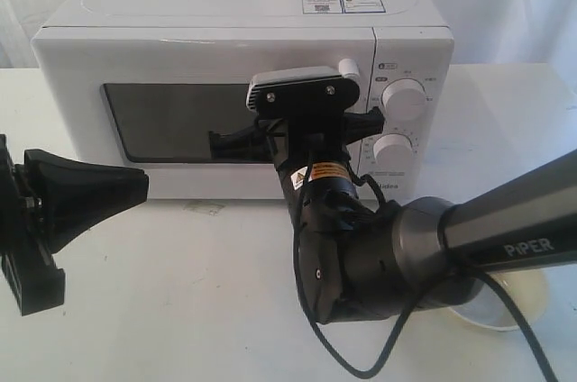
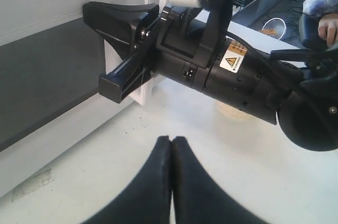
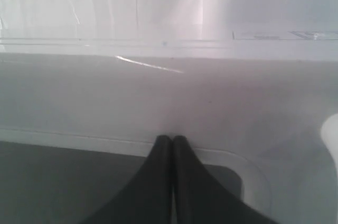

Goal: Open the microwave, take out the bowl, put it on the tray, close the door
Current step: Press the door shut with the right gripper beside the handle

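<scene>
The right arm (image 1: 388,247) is made of black joints and a grey tube lettered "PIPER". A yellow warning label (image 1: 326,172) and a black cable (image 1: 361,373) are carried on it. A pale cap (image 1: 293,83), perhaps a camera, is screwed on. The left gripper (image 2: 171,139) is moulded black.

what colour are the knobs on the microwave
White; the knobs show best in the exterior view.

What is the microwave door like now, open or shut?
Shut. The door lies flat against the microwave front, its edge flush with the knob panel, and no inside shows.
</scene>
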Tool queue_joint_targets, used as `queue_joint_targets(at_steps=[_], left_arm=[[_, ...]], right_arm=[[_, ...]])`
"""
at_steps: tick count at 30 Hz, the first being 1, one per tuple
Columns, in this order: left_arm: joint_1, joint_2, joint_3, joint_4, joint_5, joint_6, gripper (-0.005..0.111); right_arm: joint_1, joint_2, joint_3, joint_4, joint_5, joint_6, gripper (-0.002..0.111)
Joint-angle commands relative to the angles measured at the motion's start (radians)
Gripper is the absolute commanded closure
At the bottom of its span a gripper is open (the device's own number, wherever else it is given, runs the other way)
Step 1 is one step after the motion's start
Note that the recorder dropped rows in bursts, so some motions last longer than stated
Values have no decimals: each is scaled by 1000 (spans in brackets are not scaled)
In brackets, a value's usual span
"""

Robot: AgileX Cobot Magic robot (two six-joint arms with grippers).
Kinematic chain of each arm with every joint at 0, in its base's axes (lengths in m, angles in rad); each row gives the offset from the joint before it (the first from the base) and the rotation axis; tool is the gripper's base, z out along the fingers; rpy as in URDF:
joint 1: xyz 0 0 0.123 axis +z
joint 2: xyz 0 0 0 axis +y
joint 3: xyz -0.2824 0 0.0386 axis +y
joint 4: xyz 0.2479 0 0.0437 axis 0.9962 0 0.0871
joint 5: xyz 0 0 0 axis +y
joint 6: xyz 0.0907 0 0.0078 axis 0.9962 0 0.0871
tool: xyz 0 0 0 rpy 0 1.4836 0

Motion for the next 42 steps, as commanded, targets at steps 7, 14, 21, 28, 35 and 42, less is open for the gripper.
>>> queue_joint_targets(at_steps=[7,14,21,28,35,42], left_arm=[[-6,-8,3,-23,-31,-2,107],[-6,-8,3,-112,102,-1,107],[-6,-8,3,-112,131,-1,107],[-6,-8,3,-112,131,-1,107],[-6,-8,3,-112,131,-1,107],[-6,-8,3,-112,131,-1,107]], right_arm=[[45,-116,101,65,-22,-31,108],[143,-293,271,62,-22,-28,108],[159,-343,334,67,-22,-28,108],[159,-343,340,65,-20,-28,108],[159,-343,340,65,-18,-28,108],[159,-343,340,65,-18,-28,108]])
